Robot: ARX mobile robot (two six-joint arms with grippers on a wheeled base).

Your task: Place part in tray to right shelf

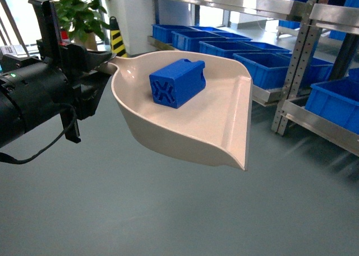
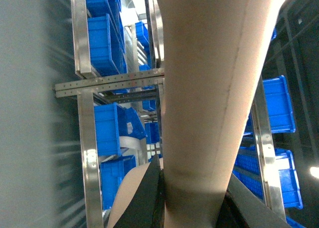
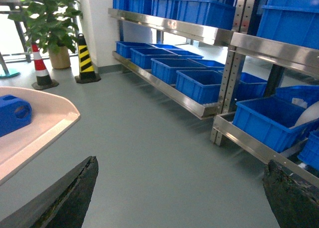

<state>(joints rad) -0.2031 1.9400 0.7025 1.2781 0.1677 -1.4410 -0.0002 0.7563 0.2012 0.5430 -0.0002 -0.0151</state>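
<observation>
Blue plastic ribbed part rode in our level, cream dustpan-shaped tray, left gripper jaws clamped on its handle; right jaws stood apart, clear of the tray.

1 part, 1 tray, 1 plant, 2 cones.

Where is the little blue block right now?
In the head view, the blue block lies in the cream tray, held above the floor by the left gripper, left of the shelf.
</observation>
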